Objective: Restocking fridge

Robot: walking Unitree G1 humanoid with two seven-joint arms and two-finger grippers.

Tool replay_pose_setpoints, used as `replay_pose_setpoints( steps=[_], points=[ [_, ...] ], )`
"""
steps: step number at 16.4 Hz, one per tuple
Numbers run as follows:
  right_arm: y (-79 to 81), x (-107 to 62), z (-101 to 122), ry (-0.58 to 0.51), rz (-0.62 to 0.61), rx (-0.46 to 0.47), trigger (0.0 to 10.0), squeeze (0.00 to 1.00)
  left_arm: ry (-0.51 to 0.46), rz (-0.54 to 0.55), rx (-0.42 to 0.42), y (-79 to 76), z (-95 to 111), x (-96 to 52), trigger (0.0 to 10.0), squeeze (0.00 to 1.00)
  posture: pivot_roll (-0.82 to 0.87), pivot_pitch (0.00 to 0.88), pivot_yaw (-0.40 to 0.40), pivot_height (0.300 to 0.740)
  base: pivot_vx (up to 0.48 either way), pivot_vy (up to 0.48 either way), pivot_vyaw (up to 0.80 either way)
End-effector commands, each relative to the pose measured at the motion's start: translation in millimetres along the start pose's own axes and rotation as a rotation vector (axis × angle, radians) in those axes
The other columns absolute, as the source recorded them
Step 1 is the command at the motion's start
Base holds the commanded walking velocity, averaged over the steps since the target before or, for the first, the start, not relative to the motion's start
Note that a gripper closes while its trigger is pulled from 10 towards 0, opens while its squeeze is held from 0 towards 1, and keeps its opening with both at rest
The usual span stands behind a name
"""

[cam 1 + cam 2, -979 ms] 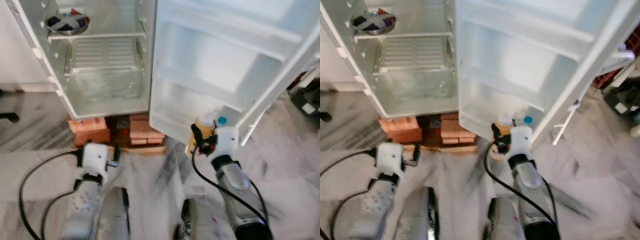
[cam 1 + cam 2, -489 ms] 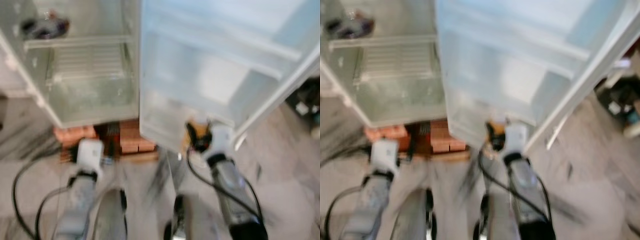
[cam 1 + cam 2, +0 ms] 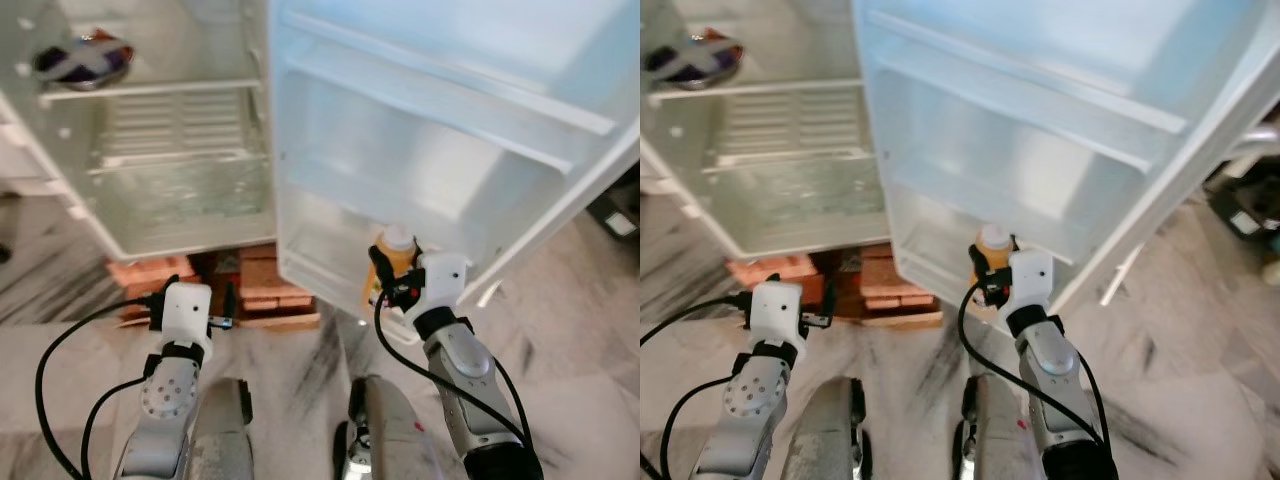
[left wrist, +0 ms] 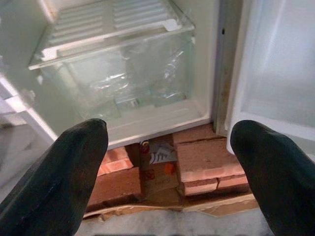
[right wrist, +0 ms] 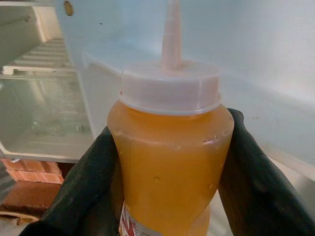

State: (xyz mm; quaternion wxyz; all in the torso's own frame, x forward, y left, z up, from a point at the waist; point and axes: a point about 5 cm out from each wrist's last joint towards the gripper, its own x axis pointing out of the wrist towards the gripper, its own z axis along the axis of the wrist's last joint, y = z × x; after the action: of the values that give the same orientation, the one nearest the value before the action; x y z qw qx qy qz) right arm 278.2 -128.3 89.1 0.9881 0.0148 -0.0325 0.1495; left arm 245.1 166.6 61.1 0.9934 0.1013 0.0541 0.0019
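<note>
Red bricks (image 3: 170, 273) are sitting stacked on the floor, a flat cardboard sheet (image 4: 162, 206) is lying under them, and grey-streaked marble flooring (image 3: 590, 340) is spreading out all around.

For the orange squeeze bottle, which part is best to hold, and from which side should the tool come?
Grip the orange squeeze bottle on its wide round body, below the cap, coming from the side with one finger on each flank. The right tool holds it this way now. The thin nozzle is probably too narrow to clamp firmly.
</note>
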Motion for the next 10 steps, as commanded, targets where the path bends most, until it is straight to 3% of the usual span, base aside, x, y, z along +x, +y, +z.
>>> replay_pose_setpoints(
  steps=[1, 8, 10],
  points=[
    [-5.8, -1.8, 0.4, 0.005, -0.014, 0.001, 10.0, 0.0, 0.02, -0.017, 0.004, -4.4, -4.0, -1.5, 10.0, 0.0, 0.09, 0.161, -0.054, 0.628, 0.0, 0.0, 0.0],
    [-2.4, -1.2, -0.5, 0.01, 0.008, 0.003, 10.0, 0.0, 0.024, -0.006, 0.006, -4.4, -5.1, -1.1, 10.0, 0.0, 0.1, 0.162, -0.057, 0.553, 0.0, 0.0, 0.0],
    [-2.0, -0.1, -0.4, 0.011, 0.011, -0.002, 10.0, 0.0, 0.023, -0.004, 0.007, -4.3, -4.7, -0.8, 10.0, 0.0, 0.1, 0.162, -0.058, 0.553, 0.0, 0.0, 0.0]
  ],
)
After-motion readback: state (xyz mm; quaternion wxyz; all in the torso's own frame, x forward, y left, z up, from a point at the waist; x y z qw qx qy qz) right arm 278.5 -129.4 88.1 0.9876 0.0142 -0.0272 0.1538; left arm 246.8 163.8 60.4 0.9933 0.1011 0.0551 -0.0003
